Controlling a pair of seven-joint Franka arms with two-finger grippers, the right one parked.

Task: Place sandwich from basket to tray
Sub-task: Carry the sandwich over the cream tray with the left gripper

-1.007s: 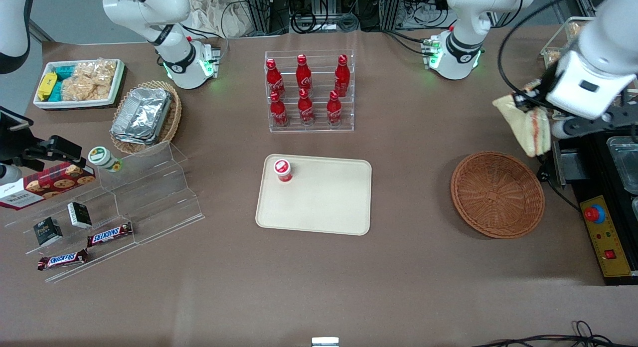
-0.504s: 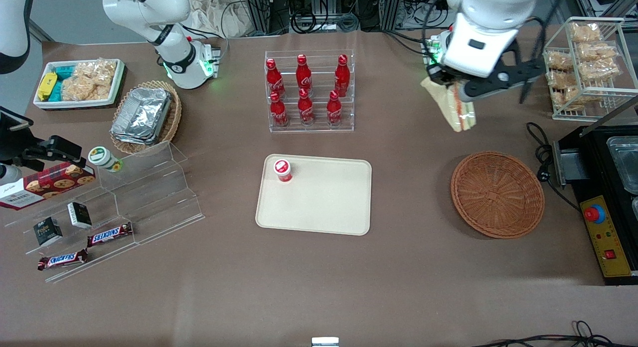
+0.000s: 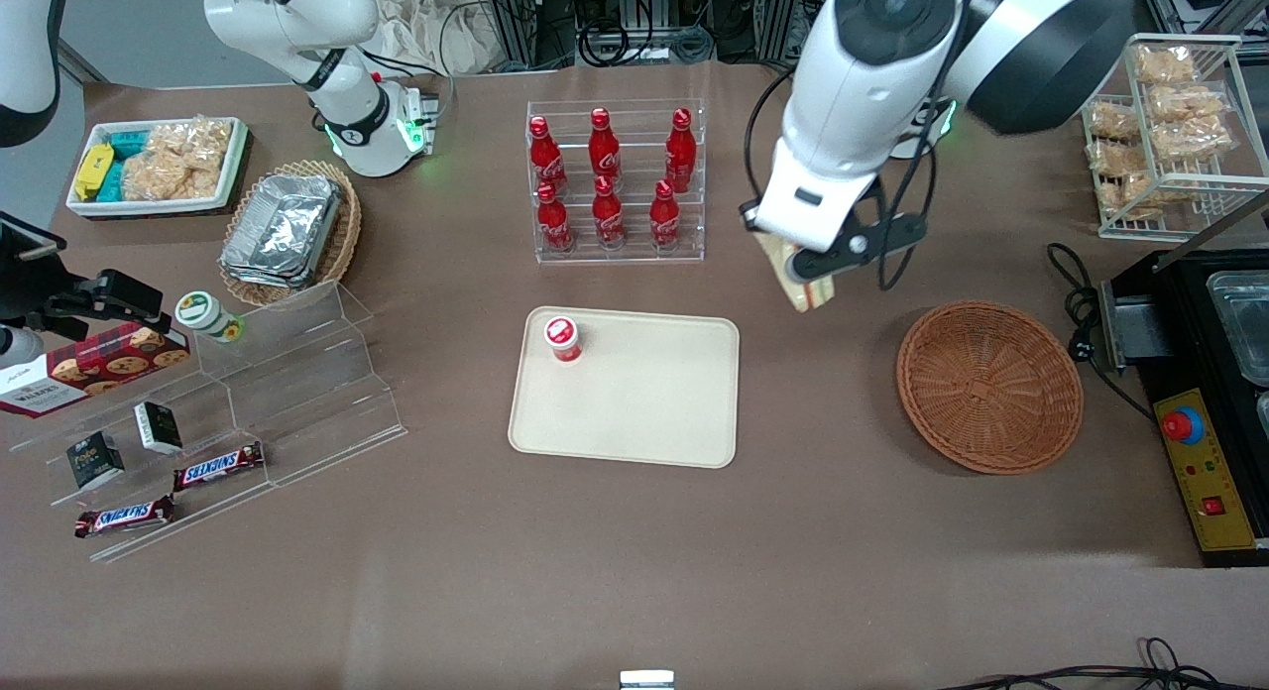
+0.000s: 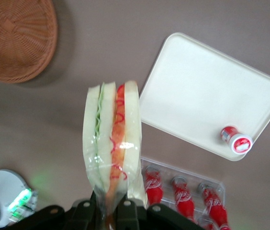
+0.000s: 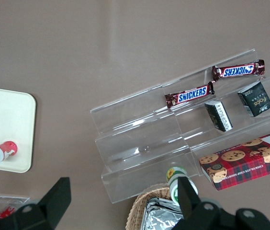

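Note:
My left gripper (image 3: 805, 274) is shut on the wrapped sandwich (image 3: 805, 291) and holds it in the air between the beige tray (image 3: 654, 412) and the reddish-brown basket (image 3: 989, 385), above bare table. In the left wrist view the sandwich (image 4: 112, 139) hangs from the gripper (image 4: 110, 211), its green and red filling showing between pale bread slices. The basket (image 4: 15, 38) holds nothing. The tray (image 4: 197, 91) carries a small red-capped bottle (image 3: 562, 338), also in the wrist view (image 4: 236, 139).
A clear rack of red cola bottles (image 3: 615, 184) stands farther from the front camera than the tray. A wire rack of snack bags (image 3: 1165, 125) and a black control box (image 3: 1205, 452) lie at the working arm's end. A clear stepped stand (image 3: 248, 402) with snacks lies toward the parked arm's end.
My left gripper has carried the sandwich from beside the wire rack past the basket toward the tray, and nearer to the front camera. The basket and tray have not moved.

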